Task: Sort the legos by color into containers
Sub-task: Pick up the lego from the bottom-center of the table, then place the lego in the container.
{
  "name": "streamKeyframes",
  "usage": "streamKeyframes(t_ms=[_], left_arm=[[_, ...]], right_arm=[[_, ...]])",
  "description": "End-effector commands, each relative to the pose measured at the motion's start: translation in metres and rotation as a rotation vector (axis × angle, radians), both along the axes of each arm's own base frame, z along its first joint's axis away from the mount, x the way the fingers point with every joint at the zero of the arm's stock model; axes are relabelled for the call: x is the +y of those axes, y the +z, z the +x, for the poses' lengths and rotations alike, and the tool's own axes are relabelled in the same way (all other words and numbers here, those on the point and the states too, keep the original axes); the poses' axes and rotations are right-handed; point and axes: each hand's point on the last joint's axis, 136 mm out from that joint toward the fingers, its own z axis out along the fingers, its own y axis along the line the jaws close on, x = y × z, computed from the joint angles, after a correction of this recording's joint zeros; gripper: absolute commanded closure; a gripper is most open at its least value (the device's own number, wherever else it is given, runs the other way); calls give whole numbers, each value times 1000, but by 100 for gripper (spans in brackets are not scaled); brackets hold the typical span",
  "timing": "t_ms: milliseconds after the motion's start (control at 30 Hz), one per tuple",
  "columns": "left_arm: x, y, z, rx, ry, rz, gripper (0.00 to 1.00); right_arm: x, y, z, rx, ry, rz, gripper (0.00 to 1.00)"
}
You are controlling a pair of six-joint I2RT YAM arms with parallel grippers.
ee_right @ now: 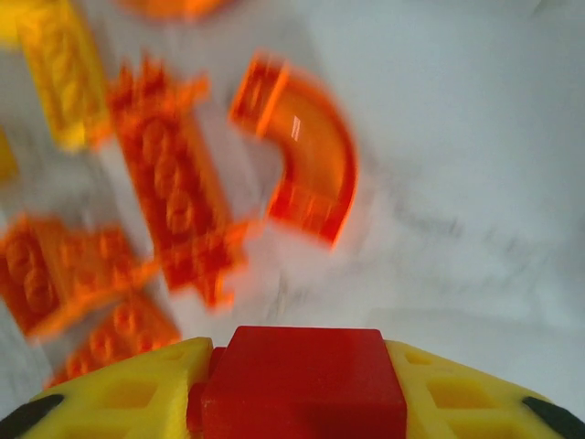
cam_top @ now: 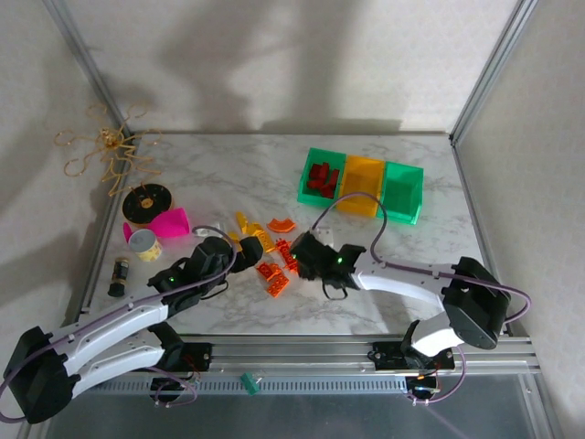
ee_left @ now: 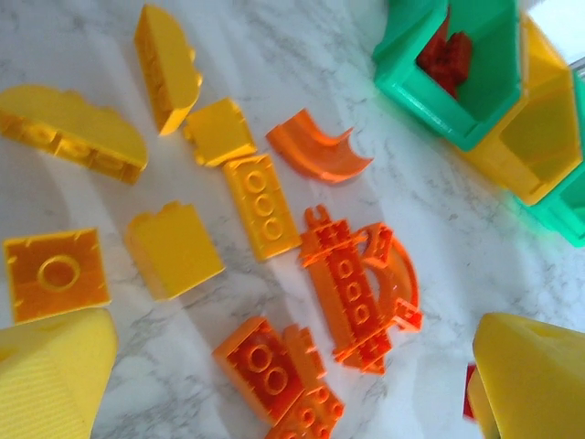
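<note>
red lego point(ee_right: 303, 370) in right tool point(ee_right: 302, 395)

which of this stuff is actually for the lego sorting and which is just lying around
For the job: loose yellow and orange bricks; red brick in the right jaws; red bricks already binned; row of three bins.
Just lying about: pink cup; spool; tin can; small dark cylinder; gold wire tangle.
</note>
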Motion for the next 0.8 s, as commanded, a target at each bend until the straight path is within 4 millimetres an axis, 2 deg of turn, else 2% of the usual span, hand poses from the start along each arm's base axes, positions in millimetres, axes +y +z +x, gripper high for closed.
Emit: streamKeyframes(t_ms=[0, 167, 333, 367, 433, 667, 767], left_arm=[[-10, 30, 17, -96, 2, -9, 0], [-13, 40, 33, -122, 40, -1, 0], [-17, 48, 49, -144, 52, 5, 0], [-17, 50, 52, -147, 54, 11, 0], [-19, 53, 59, -151, 57, 17, 0], [-27, 53, 77, -143, 51, 7, 0], [-29, 54, 80, -139, 43, 1, 0]], right_arm=[[-3, 31, 53, -149, -18, -9, 65], [-5, 52, 123, -240, -56, -33, 64], [-10, 63, 177, -295, -82, -59, 64], [-19, 61, 191, -292, -108, -64, 64], [-23, 58, 208, -295, -122, -72, 64], [-26, 38, 265, -281, -113, -101, 62], [-29, 33, 285, -296, -119, -138, 56]])
